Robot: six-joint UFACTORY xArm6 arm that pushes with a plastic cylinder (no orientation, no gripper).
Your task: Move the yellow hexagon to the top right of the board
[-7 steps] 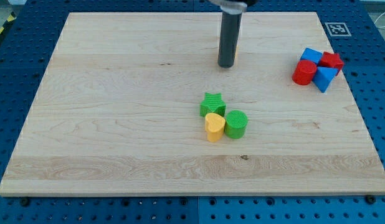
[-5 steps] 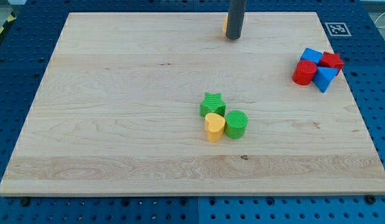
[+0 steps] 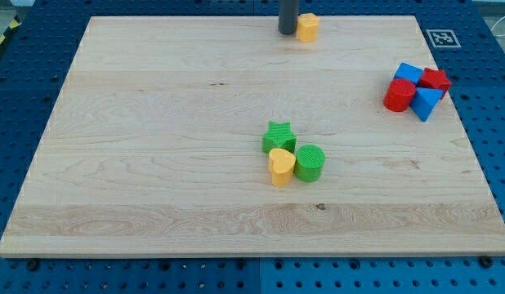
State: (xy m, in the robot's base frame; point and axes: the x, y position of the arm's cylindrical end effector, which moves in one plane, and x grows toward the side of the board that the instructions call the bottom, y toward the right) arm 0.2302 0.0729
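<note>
My tip sits at view's top edge of pale wooden board, touching left side of small yellow hexagon block. Tool = plain dark rod (no jaws to spread or press), pinching nothing.

Lighting: bright, even, overhead; no glare on the wooden board. Shadows: short and soft beneath blocks and beside my tip. Focus: sharp across the frame; edges straight, no visible distortion. Blur: none.

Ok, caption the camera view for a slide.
My tip sits just left of the yellow hexagon block at the wooden board's top edge.
</note>
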